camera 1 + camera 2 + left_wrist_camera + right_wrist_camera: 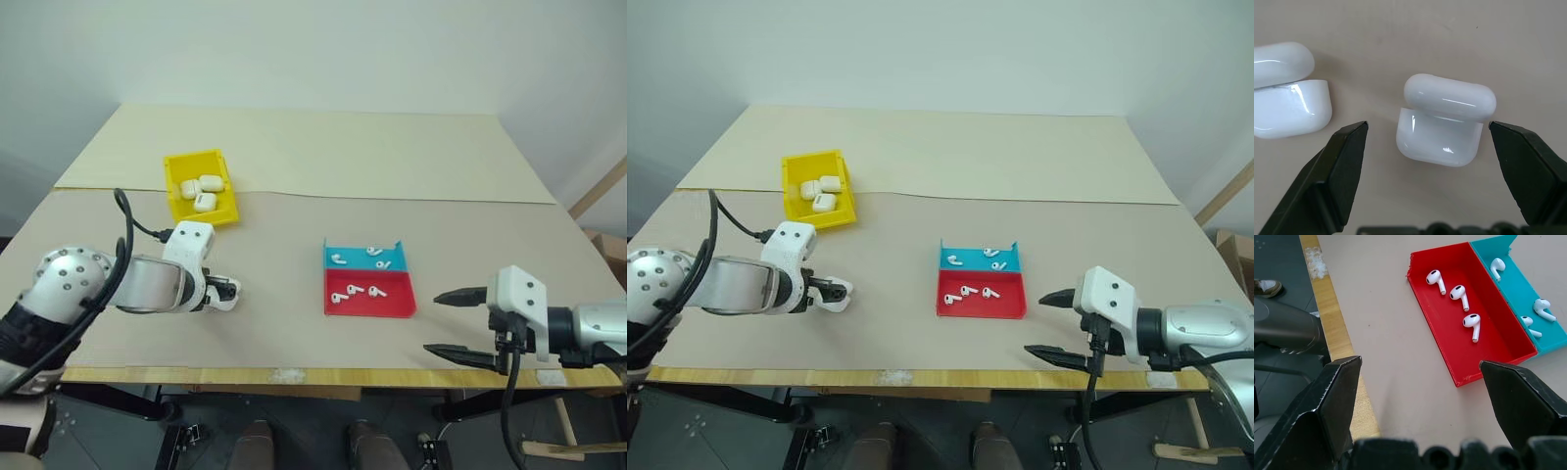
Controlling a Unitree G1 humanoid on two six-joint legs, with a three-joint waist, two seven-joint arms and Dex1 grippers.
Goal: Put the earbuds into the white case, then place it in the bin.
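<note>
Table edge: the wooden front lip of the beige table (pixel 392 127) runs along the lower part of the left eye view, and both arms hang close over it.
Open room: plenty of bare surface across the top half, and a wide clear stretch in the middle between the two arms.
Left gripper (pixel 1427 129): lower left of the left eye view, fingers spread wide on either side of a glossy white rounded earbud case (pixel 1442 120), gripping nothing; gaps show on both sides.
Case: lies flat on the table, lid hinged up a little; its long axis runs across the span between the two fingertips.
Second case (pixel 1286 95): an identical glossy white one just beside it, outside the left finger, also lid ajar.
Bin: bright yellow rectangular plastic bin (pixel 177 201), upper left, up the table from the left gripper, with three more white cases (pixel 201 190) inside.
Right gripper (pixel 456 323): lower right, fingers spread wide apart and empty, pointing towards the tray.
Tray: shallow red-and-blue two-part tray (pixel 392 305), centre right, near the right gripper.
Earbuds: tiny white stemmed earbuds (pixel 1459 293), three in the red half, three in the blue, stems at mixed angles.
</note>
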